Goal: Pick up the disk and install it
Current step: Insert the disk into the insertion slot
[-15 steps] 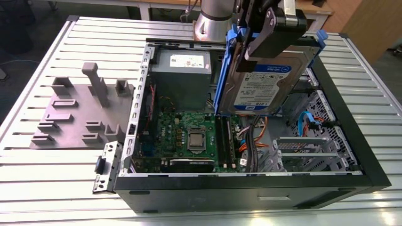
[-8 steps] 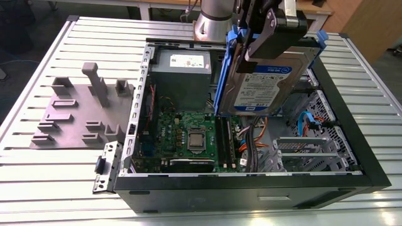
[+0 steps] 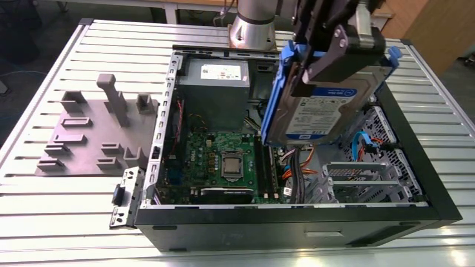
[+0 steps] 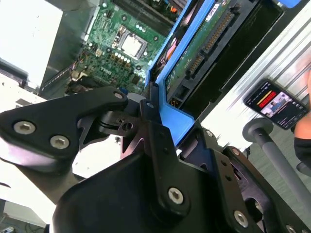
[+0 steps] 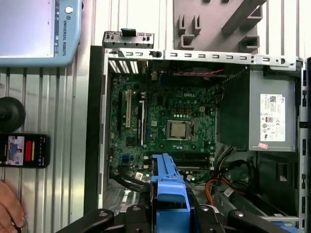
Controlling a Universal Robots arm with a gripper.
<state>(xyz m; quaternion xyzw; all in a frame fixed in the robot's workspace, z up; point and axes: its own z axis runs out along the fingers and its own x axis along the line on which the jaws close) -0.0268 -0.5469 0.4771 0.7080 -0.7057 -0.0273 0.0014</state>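
Slatted aluminium worktop (image 3: 44,211) carries an open computer case (image 3: 297,228), with a grey moulded fixture (image 3: 82,139) beside it on the exterior view's left. Over the case's interior, by the edge of the motherboard (image 3: 222,161) and apart from the power supply (image 3: 215,83), the gripper (image 3: 330,64) is clenched on the disk (image 3: 326,108), gripping its blue carrier and holding it steeply tilted in the air. A phone (image 5: 24,150) lies on the worktop near a person's hand (image 5: 9,208)

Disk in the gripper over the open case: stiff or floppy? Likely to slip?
Probably stiff: the disk is a flat metal slab, held steeply tilted without sagging. Its blue carrier looks like thin plastic, so it may flex under the gripper. Likely dense for its size; smooth sides could slip.
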